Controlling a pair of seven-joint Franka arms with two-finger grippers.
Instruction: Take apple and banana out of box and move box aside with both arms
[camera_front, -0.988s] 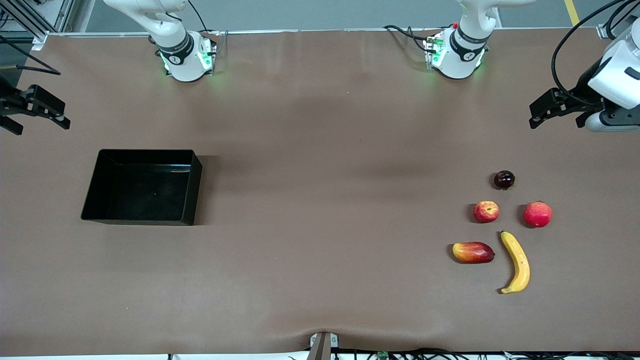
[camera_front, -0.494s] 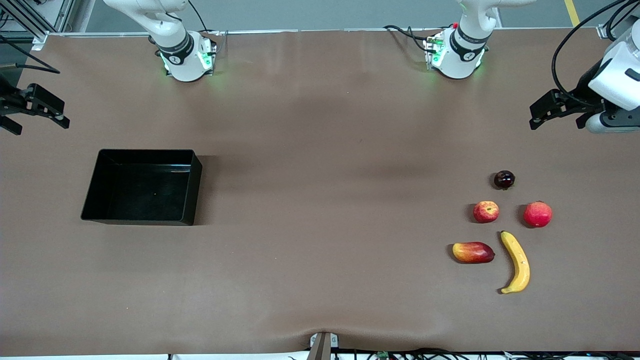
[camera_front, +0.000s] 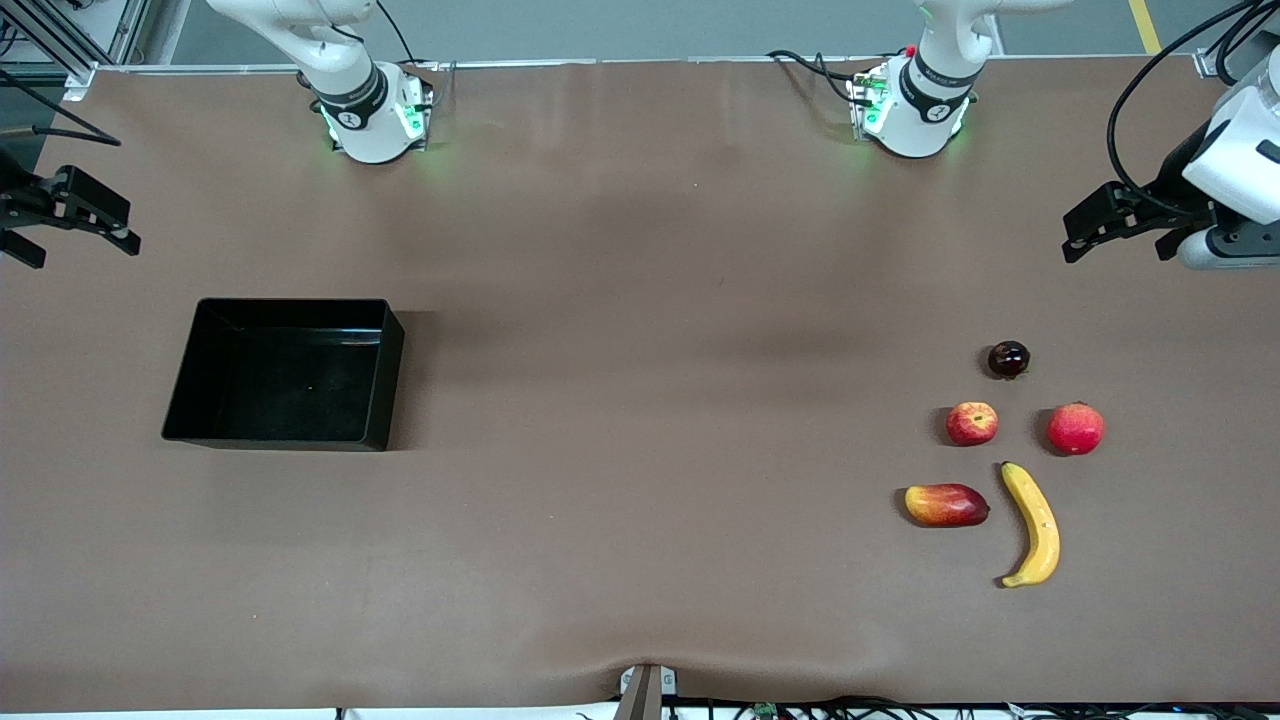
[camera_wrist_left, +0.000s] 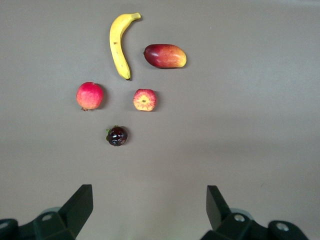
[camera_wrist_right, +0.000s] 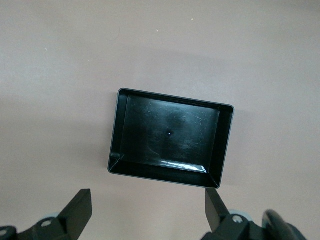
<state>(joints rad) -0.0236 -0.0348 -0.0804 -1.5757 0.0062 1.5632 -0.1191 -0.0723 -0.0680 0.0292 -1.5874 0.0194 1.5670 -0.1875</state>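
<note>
The black box (camera_front: 388, 372) sits empty on the table toward the right arm's end. It also shows in the right wrist view (camera_wrist_right: 165, 173). The yellow banana (camera_front: 1035, 525) and the small red apple (camera_front: 972, 423) lie toward the left arm's end, the banana nearer the front camera. Both show in the left wrist view, banana (camera_wrist_left: 117, 45) and apple (camera_wrist_left: 144, 100). My left gripper (camera_front: 1115, 240) hangs open and empty, high over the table, apart from the fruits (camera_wrist_left: 150, 200). My right gripper (camera_front: 80, 245) hangs open and empty high over the table near the box.
An oval red-and-yellow mango (camera_front: 946, 504) lies beside the banana. A larger evenly red fruit (camera_front: 1076, 428) lies beside the apple. A small dark round fruit (camera_front: 1009, 359) lies farther from the front camera than the apple. The two arm bases stand at the table's back edge.
My left gripper has drifted slightly toward its end of the table. The right gripper, the box and the fruits have not visibly moved.
</note>
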